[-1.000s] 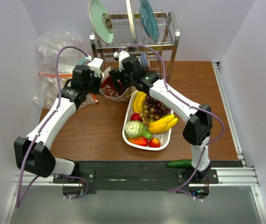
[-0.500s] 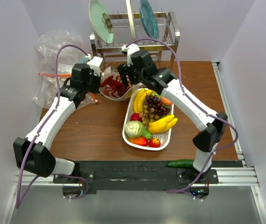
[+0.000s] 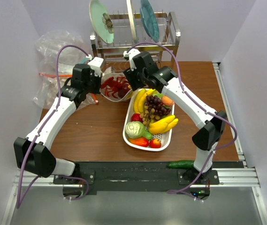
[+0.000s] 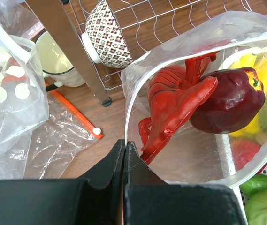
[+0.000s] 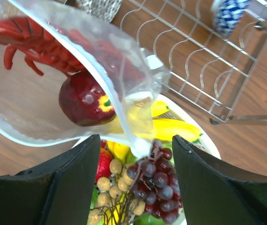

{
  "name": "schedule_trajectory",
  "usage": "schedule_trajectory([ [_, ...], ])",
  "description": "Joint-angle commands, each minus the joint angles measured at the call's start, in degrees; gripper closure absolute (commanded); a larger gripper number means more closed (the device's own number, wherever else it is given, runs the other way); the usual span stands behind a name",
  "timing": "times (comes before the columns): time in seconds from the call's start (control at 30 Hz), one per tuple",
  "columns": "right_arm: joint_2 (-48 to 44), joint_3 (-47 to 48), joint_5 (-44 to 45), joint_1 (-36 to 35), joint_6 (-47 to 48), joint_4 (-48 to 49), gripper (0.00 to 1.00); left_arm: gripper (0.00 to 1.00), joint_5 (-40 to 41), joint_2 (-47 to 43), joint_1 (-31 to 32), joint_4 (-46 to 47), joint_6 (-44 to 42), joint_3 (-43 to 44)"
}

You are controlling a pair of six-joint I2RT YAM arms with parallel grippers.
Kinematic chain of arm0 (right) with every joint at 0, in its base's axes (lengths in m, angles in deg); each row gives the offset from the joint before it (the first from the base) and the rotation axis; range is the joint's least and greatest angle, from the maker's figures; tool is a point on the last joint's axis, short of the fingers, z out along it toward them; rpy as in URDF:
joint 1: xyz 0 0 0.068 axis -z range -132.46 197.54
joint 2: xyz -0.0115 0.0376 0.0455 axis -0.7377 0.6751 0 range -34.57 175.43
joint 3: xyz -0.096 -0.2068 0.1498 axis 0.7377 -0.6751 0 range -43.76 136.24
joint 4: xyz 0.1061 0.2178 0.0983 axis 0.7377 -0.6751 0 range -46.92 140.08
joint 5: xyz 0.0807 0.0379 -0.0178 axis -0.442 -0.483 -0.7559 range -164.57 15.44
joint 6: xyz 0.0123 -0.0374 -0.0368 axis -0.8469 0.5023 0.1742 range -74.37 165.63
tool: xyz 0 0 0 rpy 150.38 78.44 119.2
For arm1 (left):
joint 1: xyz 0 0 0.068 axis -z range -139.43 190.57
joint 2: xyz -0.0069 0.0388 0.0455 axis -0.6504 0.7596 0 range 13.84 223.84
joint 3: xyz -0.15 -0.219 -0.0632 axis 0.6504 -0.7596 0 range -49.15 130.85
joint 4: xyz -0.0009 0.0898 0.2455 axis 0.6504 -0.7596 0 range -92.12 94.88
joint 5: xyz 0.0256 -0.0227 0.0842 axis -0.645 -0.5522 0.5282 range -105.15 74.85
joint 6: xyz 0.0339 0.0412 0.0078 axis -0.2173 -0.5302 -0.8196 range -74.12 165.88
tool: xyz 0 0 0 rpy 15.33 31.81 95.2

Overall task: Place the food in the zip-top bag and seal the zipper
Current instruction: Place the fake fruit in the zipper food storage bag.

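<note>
Pale lilac walls close in a brown wooden table (image 3: 95, 131), and at its far edge stands one wire dish rack (image 3: 133, 44) holding three plates on edge.

One zip-top bag (image 4: 171, 51) hangs open between the two arms. The left gripper (image 4: 125, 149) has its fingers pressed together on the bag's rim, right where the zipper (image 4: 126, 103) runs into the tips; the zipper is unsealed and the mouth gapes. Just beyond those tips, inside the bag, lie two pieces of food: one red lobster (image 4: 171, 103) and one dark red apple (image 4: 227, 103) touching its claw. To the left of this gripper one crumpled clear bag with an orange strip (image 4: 72, 136) lies on the wood. Ahead of it, sit one patterned bowl (image 4: 107, 33) on the rack's wire shelf and one cream mug (image 4: 60, 61) on the table beside the rack.

The right gripper (image 5: 135, 138) has its two fingers standing well apart. A folded corner of the bag droops into the gap between them, and neither finger visibly presses it.

Directly below that gap lies one white perforated tray (image 3: 124, 132). It carries one bunch of purple grapes (image 3: 157, 108), two bunches of bananas (image 3: 140, 101), one pale green cabbage (image 3: 135, 130), one peach (image 3: 167, 100), one orange-red pepper (image 3: 140, 141) and two small red fruits (image 3: 155, 143). One green cucumber (image 3: 180, 164) rests on the dark strip at the table's near edge, well behind the right gripper, close to that arm's base.
</note>
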Motion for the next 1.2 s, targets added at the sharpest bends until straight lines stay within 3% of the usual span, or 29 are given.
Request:
schedule_trajectory([
  [0.0,1.94,2.04,-1.90,-0.14,2.49,0.16,0.37,1.00,-0.50,-0.07,-0.49,1.30,-0.22,2.68],
  [0.1,3.36,2.57,-1.45,-0.14,2.93,0.78,0.55,1.00,-0.58,0.10,-0.49,1.04,-0.22,2.77],
  [0.13,4.06,3.36,-1.28,-0.14,3.20,0.60,0.73,1.00,-0.50,0.10,-0.49,1.04,-0.13,2.94],
  [0.23,4.68,7.03,-0.67,-0.05,3.46,-2.02,1.00,1.00,0.11,0.45,-0.49,-0.45,0.13,4.34],
  [0.43,3.80,18.99,1.01,-0.14,3.55,-9.14,1.00,1.00,3.63,1.77,-0.49,-8.18,1.71,10.06],
  [0.83,5.03,9.61,-2.41,0.21,1.09,-4.33,1.00,1.00,8.82,-0.43,-0.49,-6.08,1.71,7.87],
  [1.07,7.67,15.67,-6.02,0.12,0.30,-6.35,1.00,1.00,7.59,1.33,-0.49,-6.00,1.62,7.70],
  [1.17,5.74,12.69,-7.69,0.12,-1.72,-4.23,0.66,1.00,7.59,0.37,-0.49,-3.81,1.71,5.24],
])
